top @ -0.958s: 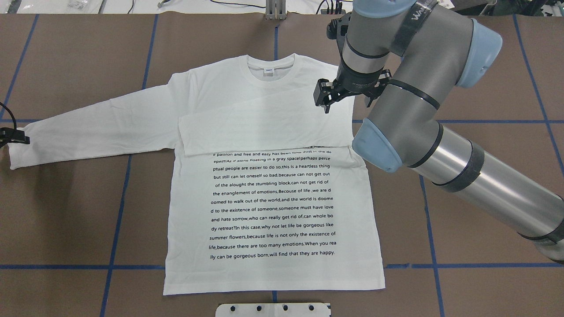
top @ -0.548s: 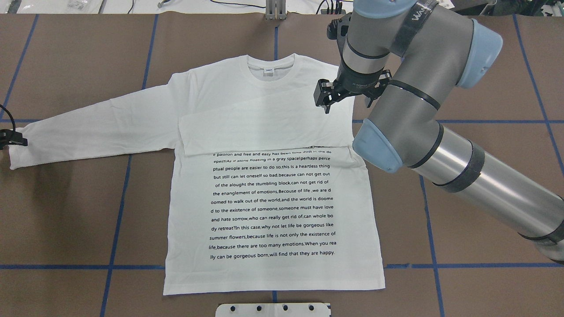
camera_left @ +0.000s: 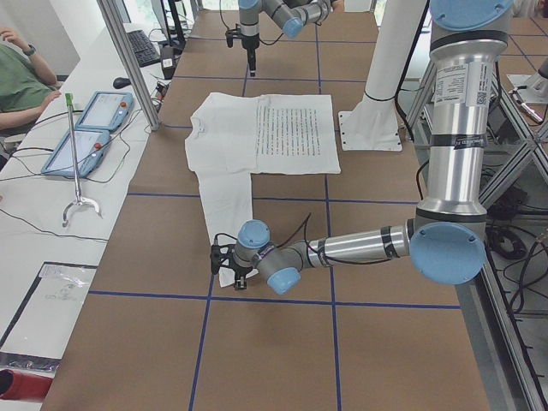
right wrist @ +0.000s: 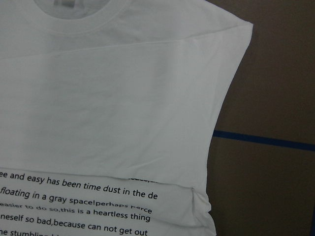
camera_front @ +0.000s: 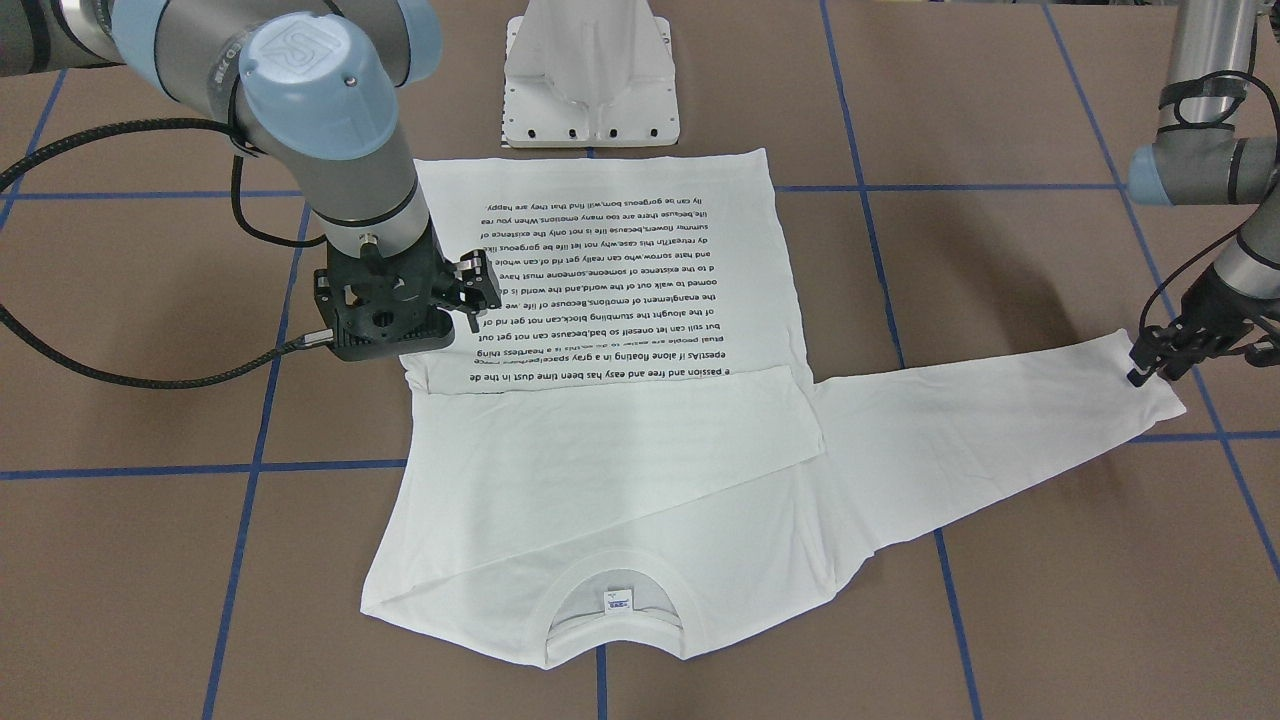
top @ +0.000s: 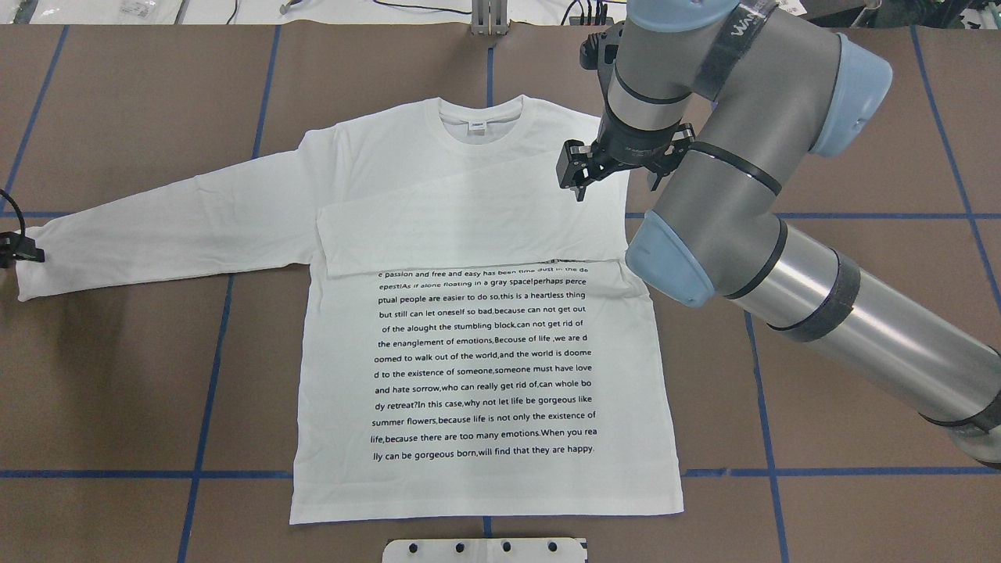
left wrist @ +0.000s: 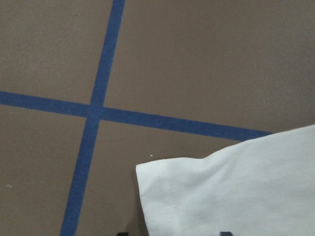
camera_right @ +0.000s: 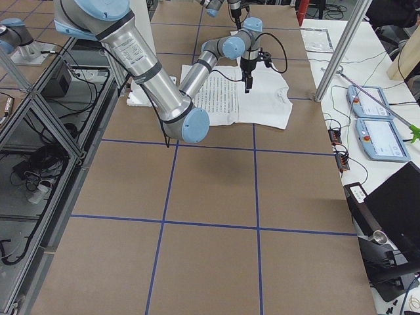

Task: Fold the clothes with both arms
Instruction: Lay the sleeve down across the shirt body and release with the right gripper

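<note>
The white T-shirt (top: 485,367) lies flat on the brown bench (top: 117,391), print side up. Its hem is near the robot, just short of the white pedestal base (camera_front: 590,90), and its collar (top: 478,117) is on the far side. One sleeve is folded across the chest (top: 469,227), and its lower edge covers the top line of the black text. The other sleeve (top: 172,227) stretches out flat to the robot's left, over a blue tape line (top: 195,474).

The left gripper (camera_front: 1160,358) sits low at the end of that outstretched sleeve, right at the cuff (left wrist: 162,191). Its jaws are spread, with the corner of the cuff lying between them.

The right gripper (top: 579,188) hangs pointing down over the shirt's right shoulder, near the fold where the tucked sleeve begins, and is clear of the cloth. Its jaws are spread wide.
</note>
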Robot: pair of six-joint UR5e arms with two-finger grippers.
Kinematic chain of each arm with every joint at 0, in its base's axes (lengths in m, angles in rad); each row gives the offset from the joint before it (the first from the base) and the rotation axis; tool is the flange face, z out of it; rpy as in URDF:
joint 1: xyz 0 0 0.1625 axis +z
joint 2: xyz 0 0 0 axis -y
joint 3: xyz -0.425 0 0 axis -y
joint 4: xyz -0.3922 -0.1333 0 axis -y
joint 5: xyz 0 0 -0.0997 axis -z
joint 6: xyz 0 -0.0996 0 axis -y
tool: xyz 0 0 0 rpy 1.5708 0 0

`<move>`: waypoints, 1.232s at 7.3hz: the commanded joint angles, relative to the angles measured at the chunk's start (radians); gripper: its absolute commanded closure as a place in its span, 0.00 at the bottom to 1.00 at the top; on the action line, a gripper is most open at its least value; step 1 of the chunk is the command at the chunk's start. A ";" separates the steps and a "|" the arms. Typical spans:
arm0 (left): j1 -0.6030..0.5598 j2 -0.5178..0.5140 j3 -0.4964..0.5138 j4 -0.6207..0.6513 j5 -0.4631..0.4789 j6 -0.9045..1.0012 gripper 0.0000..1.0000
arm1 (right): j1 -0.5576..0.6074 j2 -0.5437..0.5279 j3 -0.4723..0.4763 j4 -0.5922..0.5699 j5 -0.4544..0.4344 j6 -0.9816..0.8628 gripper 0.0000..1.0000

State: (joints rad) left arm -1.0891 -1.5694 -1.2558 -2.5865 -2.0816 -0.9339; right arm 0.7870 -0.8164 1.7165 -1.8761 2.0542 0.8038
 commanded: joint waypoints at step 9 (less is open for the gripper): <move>0.026 -0.020 -0.241 0.150 -0.018 -0.115 1.00 | 0.034 -0.142 0.109 0.006 0.010 -0.029 0.00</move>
State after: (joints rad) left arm -1.0728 -1.5756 -1.4097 -2.5285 -2.0966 -1.0238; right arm 0.8093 -0.9033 1.7782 -1.8700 2.0607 0.7914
